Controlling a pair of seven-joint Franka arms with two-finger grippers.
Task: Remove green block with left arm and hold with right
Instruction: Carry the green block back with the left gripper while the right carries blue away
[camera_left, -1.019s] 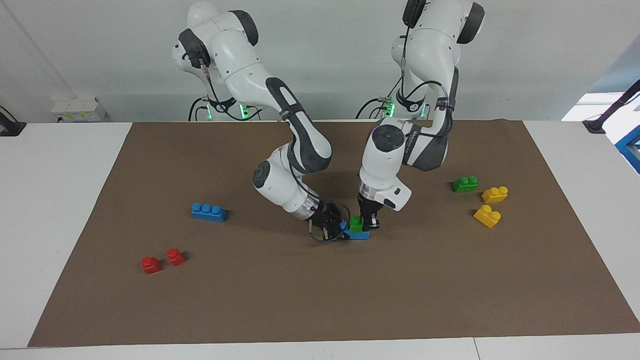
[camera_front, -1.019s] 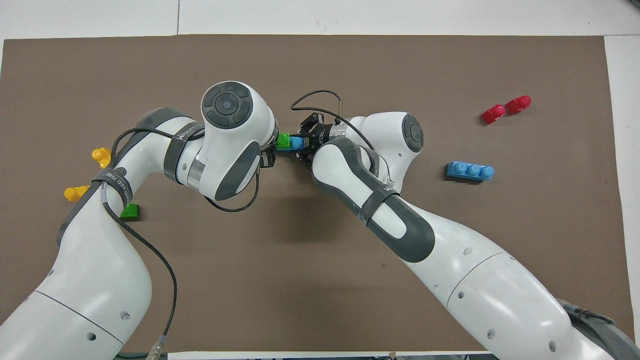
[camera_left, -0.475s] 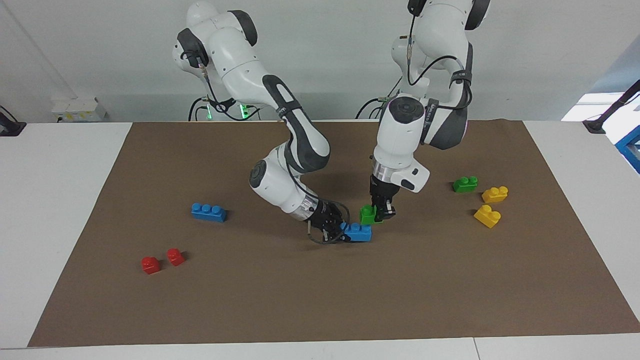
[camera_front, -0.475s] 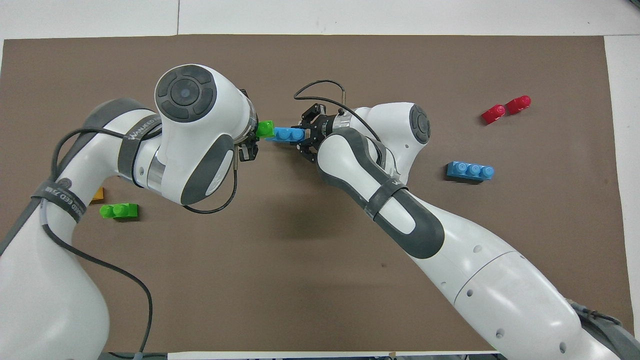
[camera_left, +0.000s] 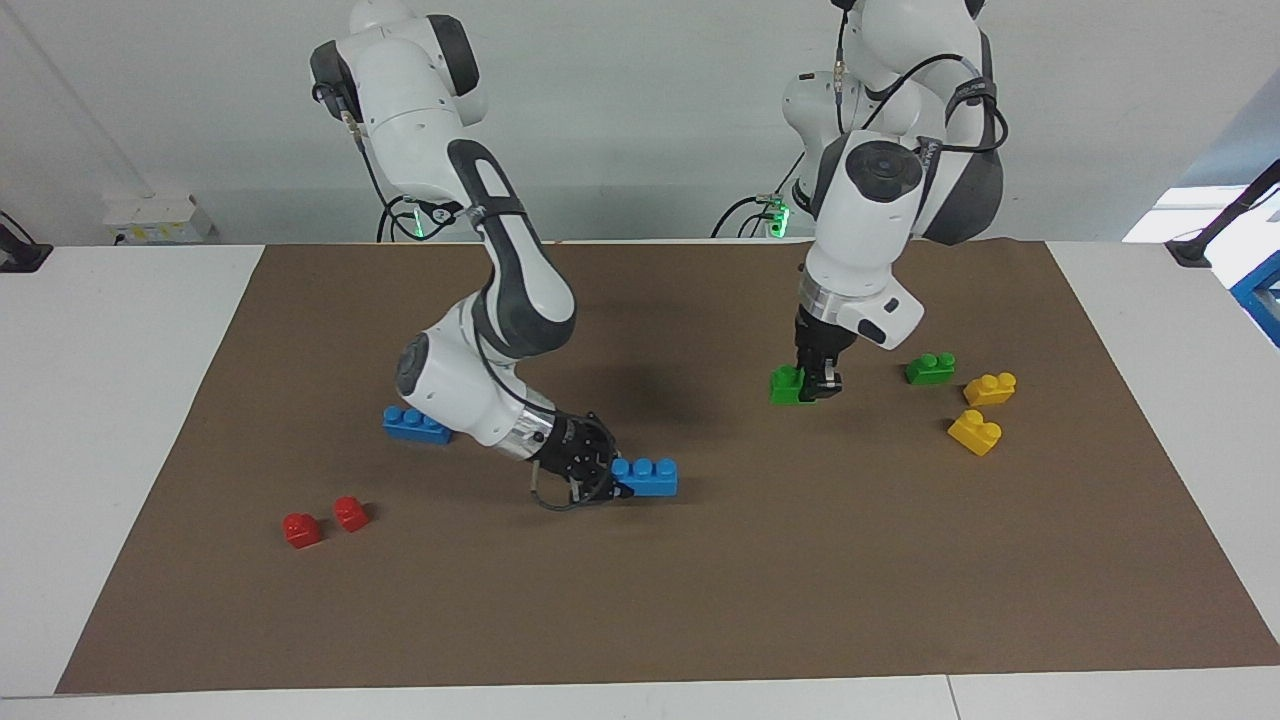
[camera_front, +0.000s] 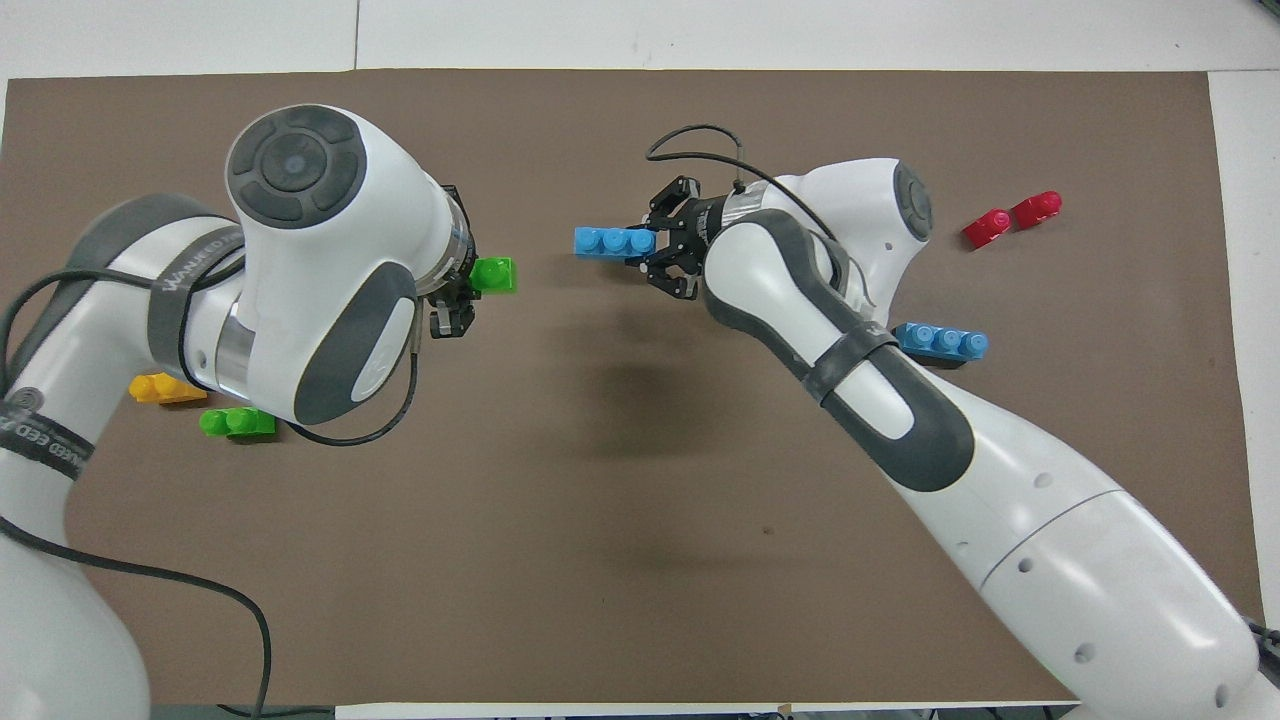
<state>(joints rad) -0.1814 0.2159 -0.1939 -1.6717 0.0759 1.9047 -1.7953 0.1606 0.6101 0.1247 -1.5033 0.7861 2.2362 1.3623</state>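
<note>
I have the left gripper (camera_left: 818, 383) clamped on the green block (camera_left: 787, 385), which sticks out sideways from its fingertips, up off the brown mat (camera_left: 700, 600); in the overhead view the same block (camera_front: 494, 275) juts out just past the fingers. My right gripper (camera_left: 600, 478) grips one end of a blue three-stud brick (camera_left: 647, 477), the rest of the brick pointing away from the fingers toward the left arm's end of the table. The two held bricks are well apart. A second green block (camera_left: 930, 368) and two yellow bricks (camera_left: 982, 410) lie on the mat near the left gripper. Another blue brick (camera_left: 412, 424) lies by the right arm's wrist, and two red bricks (camera_left: 322, 522) sit well away from both grippers.
</note>
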